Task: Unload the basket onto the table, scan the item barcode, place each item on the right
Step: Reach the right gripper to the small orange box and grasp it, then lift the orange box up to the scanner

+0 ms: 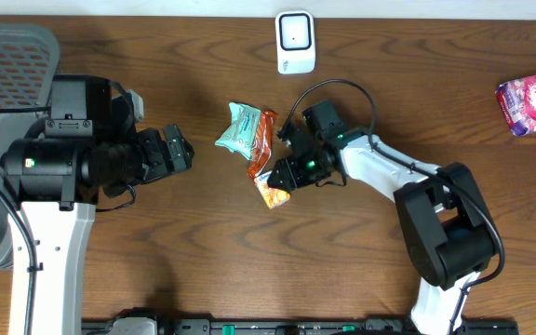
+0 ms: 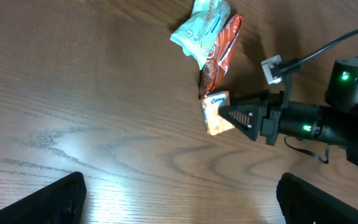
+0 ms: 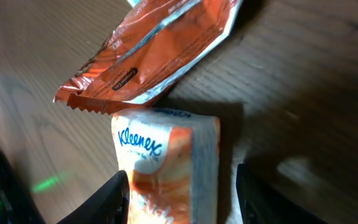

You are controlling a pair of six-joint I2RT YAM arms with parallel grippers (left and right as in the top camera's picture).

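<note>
Orange and white film wraps the Kleenex tissue pack [image 3: 166,162], a small soft block with the brand name in blue script across a white band at one end. It sits near the middle of the wooden table [image 1: 156,251], between the fingers of the right gripper [image 1: 278,177].

In the overhead view the pack's long axis runs on a slight slant from the far side of the table towards the near side. Its logo end points away from the right wrist and touches the crimped edge of an orange snack wrapper [image 1: 264,135]. A teal packet [image 1: 239,126] lies against the far side of that wrapper.

The right gripper's jaws stand about half open and are placed around the pack. In the right wrist view one finger [image 3: 114,199] presses on the pack's side. The other side is in shadow, so contact there is hard to make out. No barcode shows on any visible face.

A white scanner [image 1: 296,42] stands at the far edge of the table, well apart from the pack. The left gripper [image 1: 182,149] hangs at the left with its jaws spread wide and nothing between them. A pink packet [image 1: 531,102] lies far off on the right.
</note>
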